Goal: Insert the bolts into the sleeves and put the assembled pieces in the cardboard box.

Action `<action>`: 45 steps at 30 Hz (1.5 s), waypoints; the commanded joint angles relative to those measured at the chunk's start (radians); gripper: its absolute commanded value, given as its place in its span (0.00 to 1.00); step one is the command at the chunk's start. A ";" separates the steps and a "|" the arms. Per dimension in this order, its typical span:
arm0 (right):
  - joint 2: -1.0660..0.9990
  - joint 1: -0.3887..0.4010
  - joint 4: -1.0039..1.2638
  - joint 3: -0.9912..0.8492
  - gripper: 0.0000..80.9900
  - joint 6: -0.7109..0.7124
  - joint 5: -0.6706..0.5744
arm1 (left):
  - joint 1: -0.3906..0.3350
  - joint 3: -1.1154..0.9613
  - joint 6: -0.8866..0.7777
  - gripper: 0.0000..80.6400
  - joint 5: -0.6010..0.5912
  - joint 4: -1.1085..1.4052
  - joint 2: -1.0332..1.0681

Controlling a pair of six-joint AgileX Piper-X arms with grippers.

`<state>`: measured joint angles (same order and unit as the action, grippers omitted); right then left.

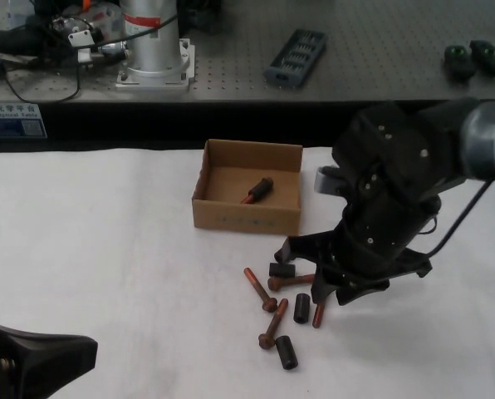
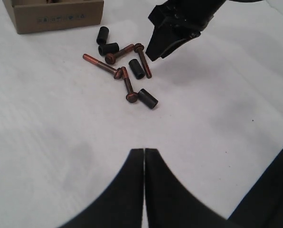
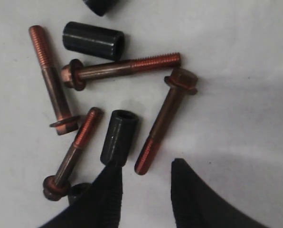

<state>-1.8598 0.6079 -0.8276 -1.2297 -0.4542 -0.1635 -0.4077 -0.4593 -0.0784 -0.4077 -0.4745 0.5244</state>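
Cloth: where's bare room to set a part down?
Free: cloth left of the box and of the bolts and sleeves; also between them and the left gripper. Crowded: in front of the box, around the right gripper.

Bright, even light leaves faint shadows beside the bolts point(image 3: 127, 66).

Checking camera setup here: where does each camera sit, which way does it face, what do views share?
High view: behind the arms, facing forward and down on cardboard box, bolts, sleeves; right gripper over them.
Left wrist view: raised well above the table, facing that pile across the cloth; shut left gripper.
Right wrist view: close above the pile; right gripper open.
All share the bolts and sleeves.
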 commanded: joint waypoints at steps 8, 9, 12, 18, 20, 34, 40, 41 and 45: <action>-0.016 -0.003 0.039 -0.022 0.26 -0.001 0.042 | 0.000 0.000 -0.014 0.01 0.000 0.007 -0.006; -0.020 -0.003 0.041 -0.022 0.26 -0.003 0.042 | 0.000 0.000 -0.014 0.01 0.000 0.007 -0.006; -0.032 -0.003 0.048 -0.022 0.26 -0.010 0.042 | 0.000 0.000 -0.014 0.01 0.000 0.007 -0.006; -0.049 -0.003 0.049 -0.022 0.26 -0.025 0.042 | 0.000 0.000 -0.014 0.01 0.000 0.007 -0.006; -0.056 -0.003 0.056 -0.022 0.26 -0.025 0.042 | 0.000 0.000 -0.014 0.01 0.000 0.007 -0.006; -0.086 -0.003 0.105 -0.022 0.26 -0.069 0.042 | 0.000 0.000 -0.014 0.01 0.000 0.007 -0.006; -0.086 -0.003 0.107 -0.022 0.26 -0.116 0.065 | 0.000 0.000 -0.014 0.01 0.000 0.007 -0.006; -0.086 -0.003 0.107 -0.022 0.26 -0.121 0.065 | 0.000 0.000 -0.014 0.01 0.000 0.007 -0.006; -0.086 -0.003 0.107 -0.022 0.26 -0.136 0.087 | 0.000 0.000 -0.014 0.01 0.000 0.007 -0.006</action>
<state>-1.9439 0.6079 -0.7277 -1.2434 -0.5837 -0.0869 -0.4077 -0.4593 -0.0784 -0.4077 -0.4745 0.5244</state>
